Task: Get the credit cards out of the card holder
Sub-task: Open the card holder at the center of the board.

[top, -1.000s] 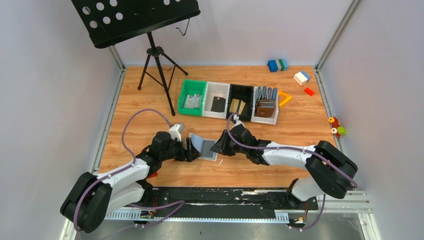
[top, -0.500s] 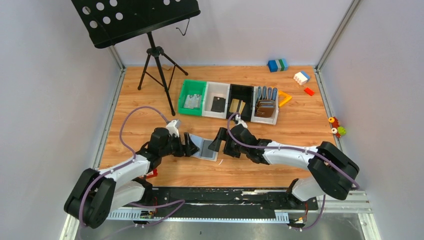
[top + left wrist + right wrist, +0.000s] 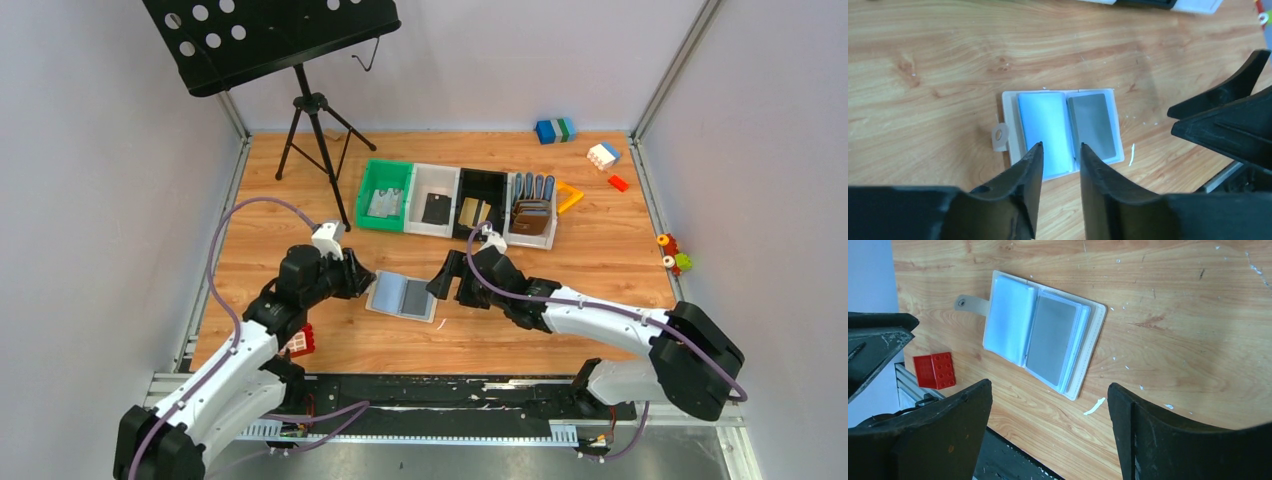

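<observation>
The card holder (image 3: 388,295) lies open and flat on the wooden table between my two grippers, its strap tab (image 3: 968,304) pointing left. Its left half shows light blue sleeves (image 3: 1045,125). A silvery grey credit card (image 3: 1091,125) sits in the right-hand sleeve (image 3: 1053,337). My left gripper (image 3: 1060,145) hovers just left of the holder (image 3: 365,285), its jaws a narrow gap apart with nothing between them. My right gripper (image 3: 1048,385) stands wide open and empty just right of the holder (image 3: 445,285). Neither gripper touches the holder.
A row of bins stands behind: a green bin (image 3: 385,195) with silvery cards, a white bin (image 3: 435,210) with a black card, a black bin (image 3: 480,212) with gold cards, and a white bin (image 3: 530,212) with brown wallets. A music stand (image 3: 315,150) is at back left. A red brick (image 3: 300,340) lies by the left arm.
The holder's raised page has dropped flat. My left gripper drew back to the left and narrowed its jaws. My right gripper opened wide and backed off to the right.
</observation>
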You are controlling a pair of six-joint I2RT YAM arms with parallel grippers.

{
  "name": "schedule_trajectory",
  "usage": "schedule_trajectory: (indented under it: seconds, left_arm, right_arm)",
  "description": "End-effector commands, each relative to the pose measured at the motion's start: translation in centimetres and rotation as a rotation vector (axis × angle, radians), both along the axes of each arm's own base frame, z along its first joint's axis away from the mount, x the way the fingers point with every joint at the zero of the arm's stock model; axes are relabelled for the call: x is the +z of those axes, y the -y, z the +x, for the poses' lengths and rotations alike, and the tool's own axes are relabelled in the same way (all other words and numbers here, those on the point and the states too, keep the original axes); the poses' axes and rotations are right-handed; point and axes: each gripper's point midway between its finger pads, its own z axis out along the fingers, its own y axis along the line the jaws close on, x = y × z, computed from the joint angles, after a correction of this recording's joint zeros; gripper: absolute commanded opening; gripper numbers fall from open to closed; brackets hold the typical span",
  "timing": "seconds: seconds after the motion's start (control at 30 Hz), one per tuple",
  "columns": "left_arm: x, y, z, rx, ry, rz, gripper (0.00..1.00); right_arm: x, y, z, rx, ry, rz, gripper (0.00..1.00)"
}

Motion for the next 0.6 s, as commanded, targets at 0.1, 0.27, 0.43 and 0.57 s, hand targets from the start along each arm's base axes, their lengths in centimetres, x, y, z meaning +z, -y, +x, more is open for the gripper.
schedule_trajectory:
  seconds: [0.1, 0.27, 0.43, 0.57]
  left_arm:
    - [0.0, 2.4, -1.0, -0.170, -0.021, 0.152, 0.06]
    - [-1.9, 3.2, -0.4, -0.205, -0.060, 0.176, 0.00]
    - [-3.9, 3.3, 0.3, -0.187, -0.111, 0.196, 0.00]
    - [-5.1, 3.6, 0.5, -0.203, -0.157, 0.194, 0.00]
  right_arm:
    - [-0.1, 0.6, -0.5, 0.017, 0.005, -0.035, 0.88]
    - [-1.0, 0.1, -0.7, 0.014, -0.039, -0.024, 0.97]
    - [-1.7, -1.6, -0.5, 0.050, -0.079, -0.009, 0.97]
    - [-2.6, -2.6, -0.6, 0.076, -0.115, -0.002, 0.96]
